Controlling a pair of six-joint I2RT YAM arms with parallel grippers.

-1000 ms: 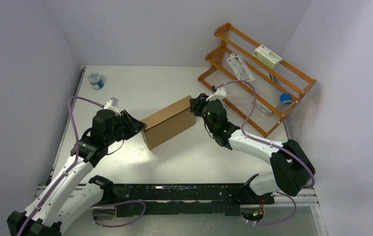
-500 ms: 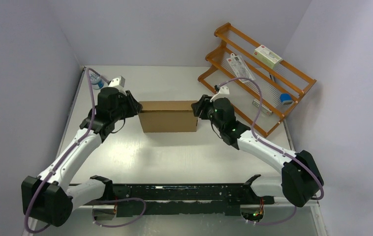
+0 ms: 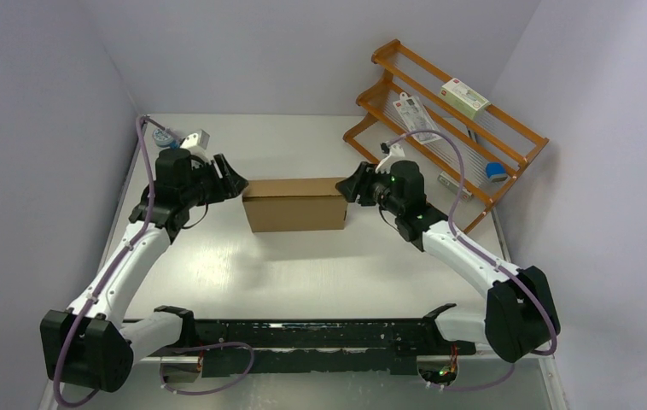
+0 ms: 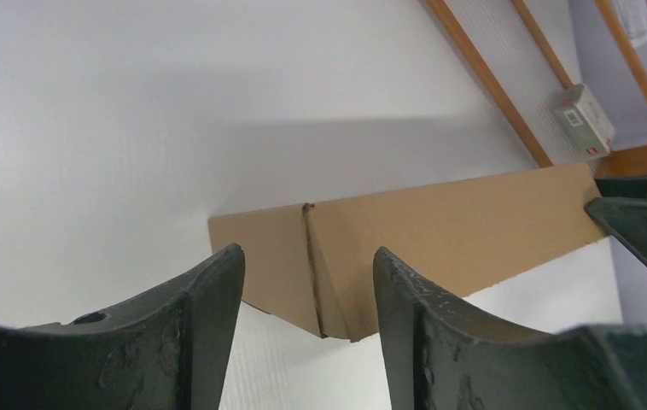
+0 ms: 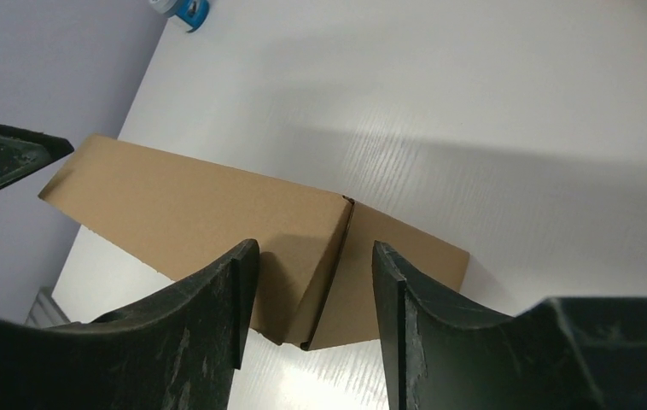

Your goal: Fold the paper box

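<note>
Two tools flank the paper box (image 3: 294, 203), one at each short end. The left tool (image 3: 236, 183) has its fingers (image 4: 209, 316) spread; in its wrist view the box's end corner shows in the gap btwn them, and whether the fingers press on the cardboard can't be told. The right tool (image 3: 347, 186) is the same, w/ fingers (image 5: 218, 299) held apart, and the opposite end corner of the box shows through the gap. In the overhead view each tool tip sits just beside its end of the box; whether either actually touches can't be told. The box is plain brown cardboard, closed up into a rectangular block, and is above the white surface (image 3: 303, 265) approx. mid-way across, long side running left-right, parallel to the near edge. A seam runs down each end where the panels meet. Further out, a small blue-and-white round container (image 3: 164, 137) sits near the far-left corner, partly behind the left arm's cable. Far right – an orange wooden rack (image 3: 388, 175) stands at an angle, well apart from the box, carrying a white carton w/ red label (image 3: 463, 96), a flat packet (image 3: 414, 113) and a small blue item (image 3: 496, 171).
</note>
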